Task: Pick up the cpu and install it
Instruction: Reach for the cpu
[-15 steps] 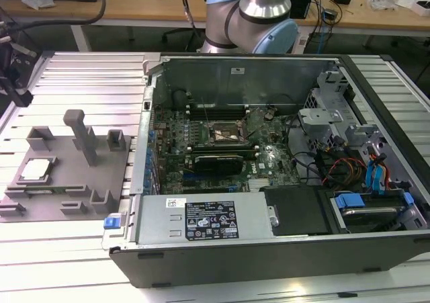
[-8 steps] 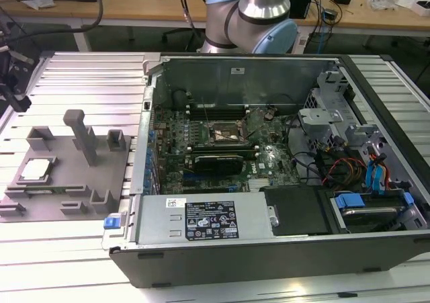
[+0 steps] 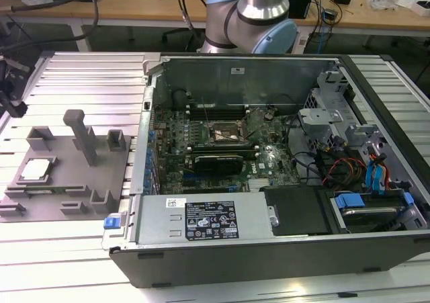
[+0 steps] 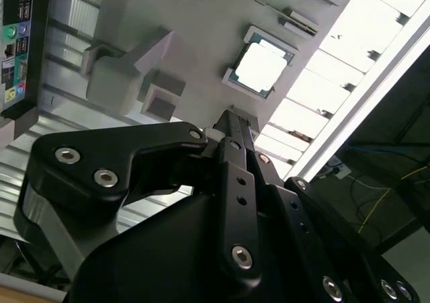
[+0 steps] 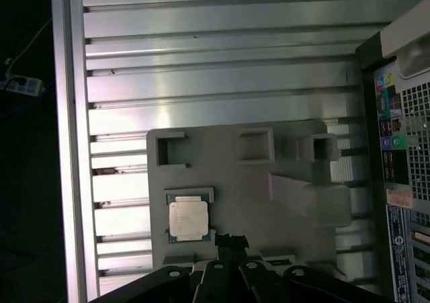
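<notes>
The cpu [image 3: 37, 170] is a small pale silvery square lying flat in a recess of the grey moulded tray [image 3: 67, 175], at the exterior view's left. Both wrist views look down on the cpu [image 5: 188, 219] [image 4: 262, 66] and the tray [image 5: 269, 215] [image 4: 195, 21]. My black gripper [image 5: 232, 240] [image 4: 232, 119] hangs above the tray beside the cpu, apart from it. Its fingers are shut together with nothing between them. The dark square socket [image 3: 225, 136] sits on the motherboard inside the open computer case.
A tall grey post [image 3: 84, 138] [image 5: 309, 195] and several small blocks rise from the tray. The open case [image 3: 282, 263] holds a silver labelled box [image 3: 201, 219], cables and blue drive clips. The case's port panel [image 5: 396, 148] stands close to the tray. The slatted metal table [image 5: 215, 68] surrounds everything.
</notes>
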You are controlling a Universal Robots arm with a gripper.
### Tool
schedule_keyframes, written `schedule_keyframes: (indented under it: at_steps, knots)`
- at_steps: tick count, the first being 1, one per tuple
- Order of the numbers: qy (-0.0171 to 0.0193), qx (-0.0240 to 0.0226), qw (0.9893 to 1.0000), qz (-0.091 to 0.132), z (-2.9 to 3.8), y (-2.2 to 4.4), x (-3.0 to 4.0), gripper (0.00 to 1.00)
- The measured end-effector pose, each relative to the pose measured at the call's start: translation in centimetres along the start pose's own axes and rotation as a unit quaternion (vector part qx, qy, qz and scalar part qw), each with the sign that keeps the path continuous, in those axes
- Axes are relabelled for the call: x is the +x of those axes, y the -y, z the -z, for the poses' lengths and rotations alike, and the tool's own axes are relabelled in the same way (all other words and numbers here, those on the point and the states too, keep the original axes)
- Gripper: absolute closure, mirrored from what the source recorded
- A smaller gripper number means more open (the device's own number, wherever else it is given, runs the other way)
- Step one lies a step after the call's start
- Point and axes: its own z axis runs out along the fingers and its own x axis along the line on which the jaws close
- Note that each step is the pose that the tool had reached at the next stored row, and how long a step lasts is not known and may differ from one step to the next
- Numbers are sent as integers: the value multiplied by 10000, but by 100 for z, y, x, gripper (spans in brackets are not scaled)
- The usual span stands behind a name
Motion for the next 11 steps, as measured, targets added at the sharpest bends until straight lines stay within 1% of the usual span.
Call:
schedule_keyframes:
  at_steps: [5, 8, 11]
  knots:
    - [-14, 1, 10000, 0, -70, 17, 60, 89]
    - [-28, 2, 10000, -1, -131, 38, 116, 89]
    - [-41, 3, 10000, -1, -176, 53, 153, 89]
